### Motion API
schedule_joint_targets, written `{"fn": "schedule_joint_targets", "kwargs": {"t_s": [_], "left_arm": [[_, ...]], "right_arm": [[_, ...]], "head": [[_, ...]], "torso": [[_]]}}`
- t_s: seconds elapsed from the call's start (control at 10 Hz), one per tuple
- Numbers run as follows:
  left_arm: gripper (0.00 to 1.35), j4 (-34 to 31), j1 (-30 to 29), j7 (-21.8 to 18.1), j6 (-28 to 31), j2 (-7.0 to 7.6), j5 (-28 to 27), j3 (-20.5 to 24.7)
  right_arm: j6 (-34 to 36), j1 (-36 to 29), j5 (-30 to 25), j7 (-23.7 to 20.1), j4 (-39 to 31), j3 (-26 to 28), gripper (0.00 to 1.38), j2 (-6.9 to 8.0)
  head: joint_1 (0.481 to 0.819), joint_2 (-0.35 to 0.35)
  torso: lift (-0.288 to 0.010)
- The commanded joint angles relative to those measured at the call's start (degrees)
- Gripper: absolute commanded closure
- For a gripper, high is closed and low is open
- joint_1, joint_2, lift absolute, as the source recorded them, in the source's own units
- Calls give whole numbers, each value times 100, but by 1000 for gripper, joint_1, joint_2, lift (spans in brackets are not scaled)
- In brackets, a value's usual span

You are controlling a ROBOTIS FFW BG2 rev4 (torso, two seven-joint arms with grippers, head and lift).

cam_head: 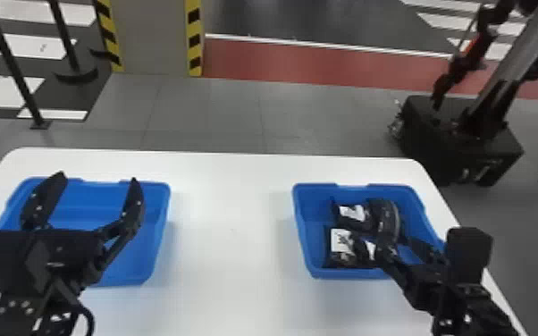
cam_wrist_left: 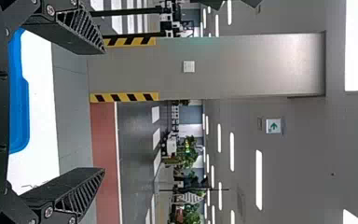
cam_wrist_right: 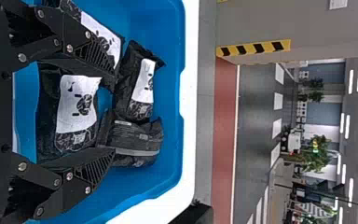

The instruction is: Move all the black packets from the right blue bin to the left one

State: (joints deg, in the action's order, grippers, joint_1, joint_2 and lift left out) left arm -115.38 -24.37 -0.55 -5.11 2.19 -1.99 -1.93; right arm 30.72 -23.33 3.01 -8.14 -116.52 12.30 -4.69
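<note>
Head view: reading the frame as a dial with 12 o'clock away from the robot, the open-topped, rectangular blue plastic left bin (cam_head: 158,223) sits towards 8 o'clock and the matching right bin (cam_head: 301,214) towards 4, both on the smooth white desk (cam_head: 232,268). The black left end effector (cam_head: 98,176) is over the left bin, its two flat fingers spread with nothing between them; beyond the arm, that bin shows bare blue walls and floor. On the right bin's own dial, a soft black film packet with a white label (cam_head: 352,213) lies near 11, a dark one with a pale stripe (cam_head: 391,219) near 1, and another white-labelled pouch (cam_head: 340,243) near 8. The black right end effector (cam_head: 383,240) is down towards 5.

Left wrist view: the fingers stand wide apart, the left bin's rim behind them.

Right wrist view: the fingers are parted astride a fourth packet, black with a broad white label (cam_wrist_right: 77,112), nearest the wrist; I cannot tell whether they touch it. The film looks crinkly and slick, the filling pliable, the weight probably modest. Hold it across the full middle, fingers deep along both sides; a pinch of loose film could slip. The other three lie against one another, so a neighbour might snag.
</note>
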Motion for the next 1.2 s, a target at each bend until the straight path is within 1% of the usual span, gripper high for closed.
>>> {"fn": "schedule_joint_targets", "kwargs": {"t_s": [0.0,0.1,0.4,0.5,0.8,0.9,1.0,1.1], "left_arm": [[133,0,-10,3,4,0,-4,9],[133,0,-10,-6,4,0,-4,9],[133,0,-38,-6,4,0,-4,26],[133,0,-24,-15,18,0,-4,17],[133,0,-10,-24,75,0,-21,26],[133,0,-24,-33,75,0,-21,35],[133,0,-38,-33,89,0,-21,35],[133,0,-24,-33,103,0,-12,26]], "right_arm": [[387,195,-90,-3,99,27,493,-50],[598,308,-90,-3,170,18,493,-85],[865,645,-152,6,465,53,492,-138],[978,688,-170,-3,465,88,492,-155],[1709,913,-275,15,578,308,447,-164],[1906,1067,-293,32,746,308,369,-164],[2004,1292,-249,23,985,308,154,-173],[2004,1405,-38,6,1098,299,7,-191]], "head": [[695,-151],[695,-158],[695,-168],[695,-170],[695,-194],[695,-208],[695,-215],[695,-216]], "torso": [[-110],[-110],[-110],[-110],[-110],[-110],[-110],[-110]]}}
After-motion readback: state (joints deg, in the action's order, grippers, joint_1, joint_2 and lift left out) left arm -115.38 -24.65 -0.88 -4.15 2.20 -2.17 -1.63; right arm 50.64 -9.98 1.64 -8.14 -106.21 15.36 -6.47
